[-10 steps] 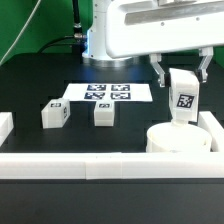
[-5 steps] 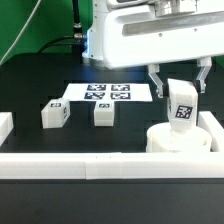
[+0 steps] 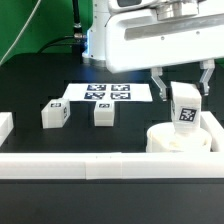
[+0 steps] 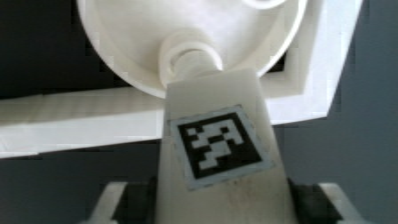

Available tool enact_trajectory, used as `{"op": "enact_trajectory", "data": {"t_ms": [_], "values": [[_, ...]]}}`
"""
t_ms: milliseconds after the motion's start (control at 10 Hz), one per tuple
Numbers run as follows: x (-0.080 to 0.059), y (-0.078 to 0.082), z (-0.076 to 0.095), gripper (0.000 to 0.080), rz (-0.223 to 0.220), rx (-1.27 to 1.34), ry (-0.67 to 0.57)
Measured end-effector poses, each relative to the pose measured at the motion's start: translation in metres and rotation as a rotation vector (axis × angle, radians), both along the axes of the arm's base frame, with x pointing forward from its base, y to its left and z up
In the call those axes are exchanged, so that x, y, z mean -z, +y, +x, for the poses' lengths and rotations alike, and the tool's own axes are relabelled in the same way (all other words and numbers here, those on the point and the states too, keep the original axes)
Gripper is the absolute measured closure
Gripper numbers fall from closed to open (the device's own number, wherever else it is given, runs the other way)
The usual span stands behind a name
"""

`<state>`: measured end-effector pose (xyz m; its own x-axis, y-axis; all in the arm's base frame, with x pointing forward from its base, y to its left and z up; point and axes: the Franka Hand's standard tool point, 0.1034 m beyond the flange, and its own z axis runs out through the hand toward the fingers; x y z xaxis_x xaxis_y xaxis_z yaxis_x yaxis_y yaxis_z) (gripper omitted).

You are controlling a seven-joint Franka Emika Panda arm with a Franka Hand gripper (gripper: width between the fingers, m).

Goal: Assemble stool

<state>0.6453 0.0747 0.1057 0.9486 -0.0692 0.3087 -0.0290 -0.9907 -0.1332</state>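
The round white seat point(image 3: 181, 139) lies in the corner of the white rails at the exterior view's right. My gripper point(image 3: 183, 92) is shut on a white tagged leg point(image 3: 185, 108) and holds it upright over the seat, its lower end at the seat's top. In the wrist view the leg point(image 4: 217, 130) runs from between my fingers down to a hole in the seat point(image 4: 143, 50). Two more tagged legs point(image 3: 55, 114) point(image 3: 103, 114) lie on the black table at the exterior view's left.
The marker board point(image 3: 106, 93) lies flat behind the two loose legs. White border rails run along the front point(image 3: 100, 165) and the exterior view's right side point(image 3: 214, 125). A short rail piece point(image 3: 4, 126) sits at the left edge.
The gripper with the leg has moved a little lower, toward the seat. The two loose legs have not moved.
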Motion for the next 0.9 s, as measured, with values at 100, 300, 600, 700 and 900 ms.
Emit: {"op": "enact_trajectory", "data": {"t_ms": [100, 300, 600, 700, 900], "values": [[0.001, 0.000, 0.000, 0.0474, 0.000, 0.000, 0.002], [0.001, 0.000, -0.001, 0.0474, 0.000, 0.000, 0.002], [0.008, -0.002, -0.001, 0.0474, -0.005, -0.007, 0.005], [0.009, -0.002, -0.001, 0.0474, -0.005, -0.007, 0.007], [0.015, -0.002, -0.002, 0.0474, -0.008, -0.006, -0.002]]}}
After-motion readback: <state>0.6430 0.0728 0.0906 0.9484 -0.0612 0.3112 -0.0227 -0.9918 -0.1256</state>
